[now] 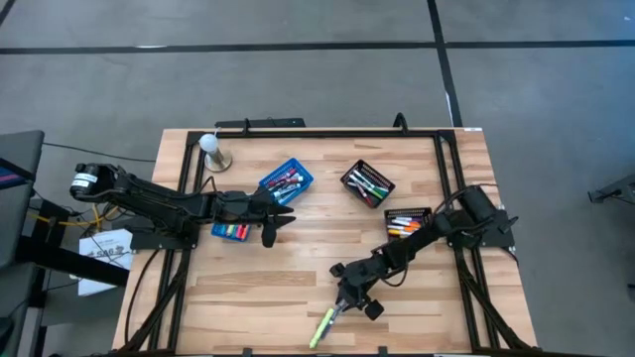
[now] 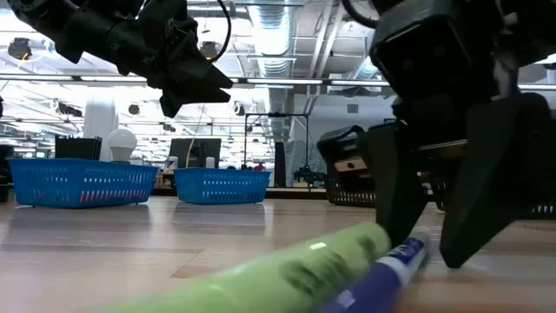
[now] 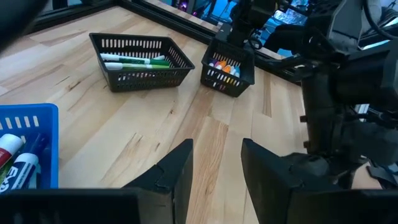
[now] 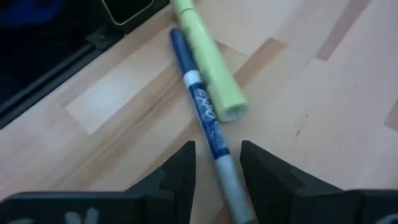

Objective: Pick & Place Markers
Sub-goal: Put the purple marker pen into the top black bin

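Observation:
Two markers lie side by side flat on the wooden table near its front edge: a thick light-green one [image 4: 202, 56] [image 1: 322, 327] and a thin blue one with a white label [image 4: 202, 106] [image 2: 391, 265]. My right gripper [image 4: 217, 155] [image 1: 342, 302] is low over them and open, slanting down. Its fingers stand either side of the blue marker's pale near end; no touch shows. My left gripper [image 1: 281, 224] [image 3: 216, 155] hangs open above the table beside the blue baskets, with nothing between its fingers.
Two blue baskets [image 1: 286, 180] [image 1: 230, 230] hold markers at the centre left. Two black mesh baskets [image 1: 367, 183] [image 1: 409, 220] hold markers at the centre right. A white knob on a round base [image 1: 210, 149] stands at the far left. Bare wood lies between the arms.

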Available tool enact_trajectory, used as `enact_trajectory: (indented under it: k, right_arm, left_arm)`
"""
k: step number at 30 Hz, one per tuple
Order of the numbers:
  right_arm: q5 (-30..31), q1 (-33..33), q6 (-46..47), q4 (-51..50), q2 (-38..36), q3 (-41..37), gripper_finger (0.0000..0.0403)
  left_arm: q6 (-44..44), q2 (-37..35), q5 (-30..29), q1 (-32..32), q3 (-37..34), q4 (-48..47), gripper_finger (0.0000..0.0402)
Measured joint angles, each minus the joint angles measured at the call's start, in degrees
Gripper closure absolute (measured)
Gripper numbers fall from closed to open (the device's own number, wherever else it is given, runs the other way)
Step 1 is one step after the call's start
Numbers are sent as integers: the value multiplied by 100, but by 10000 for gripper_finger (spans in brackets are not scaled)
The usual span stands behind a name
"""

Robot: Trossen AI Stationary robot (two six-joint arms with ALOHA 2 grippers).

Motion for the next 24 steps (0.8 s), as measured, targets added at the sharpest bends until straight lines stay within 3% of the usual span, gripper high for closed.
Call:
enact_trajectory:
  k: [6, 13, 21, 24]
  right_arm:
    - [-73, -101, -643, 50, 186, 20, 304]
    - [-502, -279, -583, 49, 204, 24, 382]
    - [-612, -408, -578, -659, -523, -31, 360]
    - [-491, -542, -571, -1354, -1100, -16, 373]
  left_arm:
    - [7, 0, 0, 0, 0, -1, 270]
    - [24, 0, 0, 0, 0, 2, 270]
    - [24, 0, 0, 0, 1, 1, 270]
    - [24, 0, 0, 0, -6, 10, 270]
